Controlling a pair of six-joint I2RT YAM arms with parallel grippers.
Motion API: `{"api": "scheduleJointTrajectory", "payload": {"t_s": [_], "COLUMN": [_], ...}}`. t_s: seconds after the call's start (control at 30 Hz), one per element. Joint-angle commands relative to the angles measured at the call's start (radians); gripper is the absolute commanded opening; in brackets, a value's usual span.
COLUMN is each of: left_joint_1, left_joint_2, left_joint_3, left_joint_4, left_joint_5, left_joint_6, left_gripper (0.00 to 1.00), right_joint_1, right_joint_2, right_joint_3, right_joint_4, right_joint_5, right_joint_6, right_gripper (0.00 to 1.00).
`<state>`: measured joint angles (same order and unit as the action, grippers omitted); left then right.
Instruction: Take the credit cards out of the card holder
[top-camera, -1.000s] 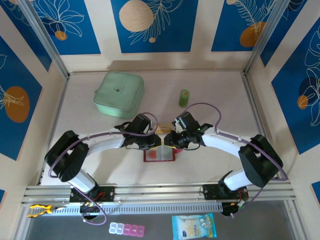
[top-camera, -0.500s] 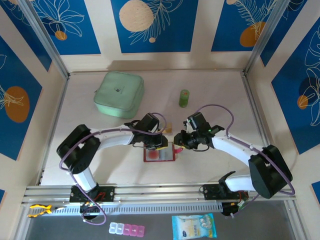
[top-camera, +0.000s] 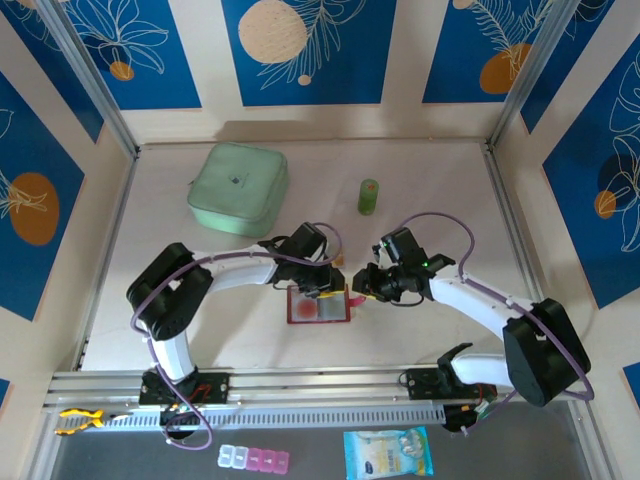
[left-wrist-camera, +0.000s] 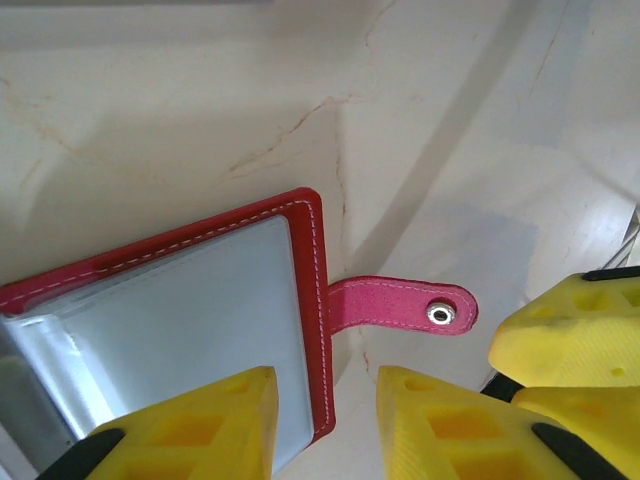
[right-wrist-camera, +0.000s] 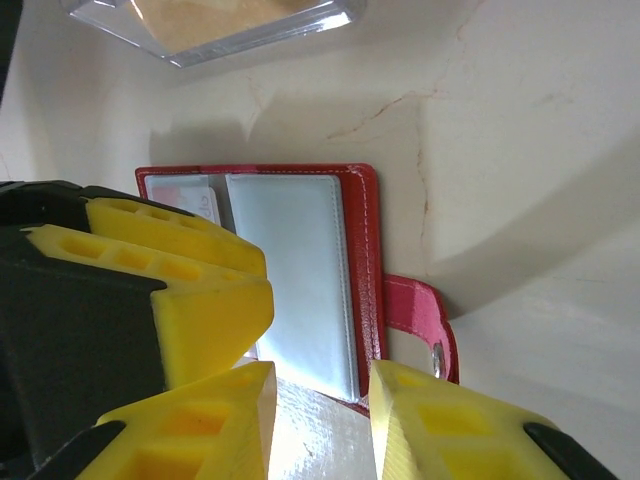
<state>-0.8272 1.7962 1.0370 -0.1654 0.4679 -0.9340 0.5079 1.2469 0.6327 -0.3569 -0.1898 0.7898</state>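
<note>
Here, left claw (left-wrist-camera: 327, 405) (jaws apart) overhangs card holder (left-wrist-camera: 200, 300).

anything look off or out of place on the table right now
Nothing looks spilled or damaged. The card holder lies open and flat on the table, its snap tab unfastened and sticking out sideways. The green pouch and the small green cylinder sit tidily at the back.

The card holder (top-camera: 320, 308) lies on the counter (top-camera: 430, 190), with the left claw (top-camera: 322, 289) at its far edge and the right claw (top-camera: 359, 293) at its right. Farther back, a pouch (top-camera: 238, 188) sits left of a cylinder (top-camera: 368, 196).
</note>
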Motion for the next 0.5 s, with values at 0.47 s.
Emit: {"api": "scheduleJointTrajectory", "payload": {"t_s": [0.47], "left_joint_1": [0.057], "left_joint_2": [-0.092], "left_joint_3": [-0.113], "left_joint_4": [0.05], "left_joint_5": [0.028], "left_joint_6": [0.04], "left_gripper": [0.32], "right_joint_1": [0.072], "right_joint_2": [0.127], "right_joint_3": [0.098], "right_joint_4": [-0.008], "right_joint_5": [-0.001], "right_joint_6": [0.049], "right_gripper": [0.32]}}
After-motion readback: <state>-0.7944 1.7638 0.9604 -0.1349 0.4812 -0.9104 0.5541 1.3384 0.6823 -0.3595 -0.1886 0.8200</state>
